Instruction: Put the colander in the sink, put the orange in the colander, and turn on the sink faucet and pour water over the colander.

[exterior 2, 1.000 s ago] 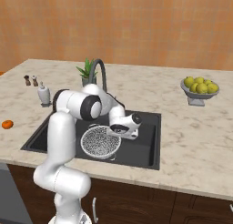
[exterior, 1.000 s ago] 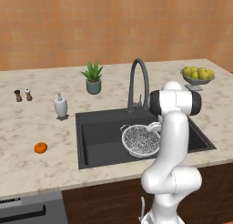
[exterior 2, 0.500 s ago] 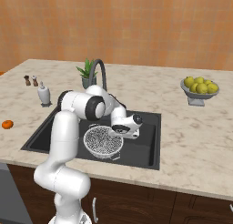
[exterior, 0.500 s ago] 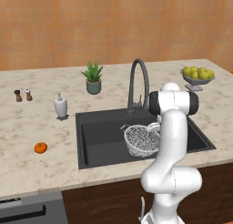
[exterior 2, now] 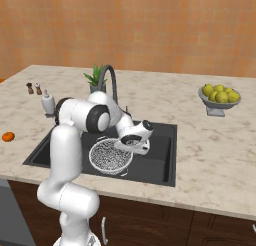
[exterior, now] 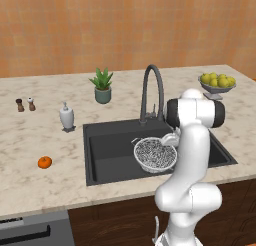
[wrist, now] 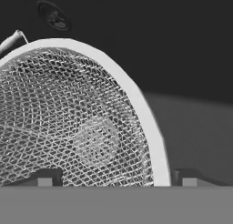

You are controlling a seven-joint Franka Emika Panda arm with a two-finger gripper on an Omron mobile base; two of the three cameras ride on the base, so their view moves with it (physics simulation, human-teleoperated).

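From the left base camera I had the colander (exterior: 155, 154) sitting inside the sink (exterior: 107, 147), toward its right half, mesh bowl upright. The sink faucet (exterior: 151, 91) arched up just behind the basin's back edge. The orange (exterior: 45, 162) lay on the countertop (exterior: 35, 135) well to the left of the sink, apart from everything. A soap dispenser (exterior: 66, 116) stood near the sink's back left corner, a potted plant (exterior: 102, 85) behind it, two small shakers (exterior: 25, 104) farther left, and a grey bowl of yellow-green fruit (exterior: 217, 83) off beyond the sink's right side. My arm blocked the colander's right rim here.

Over to the right base camera: the gripper (exterior 2: 131, 141) hung low in the sink, right at the colander's (exterior 2: 109, 156) back-right rim. I couldn't read the jaw spacing from this angle. The orange (exterior 2: 7, 136) sat far left of the sink (exterior 2: 160, 155) on the counter.

On the hand camera, the colander's (wrist: 77, 127) white rim curved up between my two fingertips (wrist: 44, 178), which stood wide apart, one inside the mesh, one outside over the dark sink floor (wrist: 195, 127). Jaws spread, straddling the rim without pinching it. The round drain (wrist: 54, 16) showed beyond the colander.
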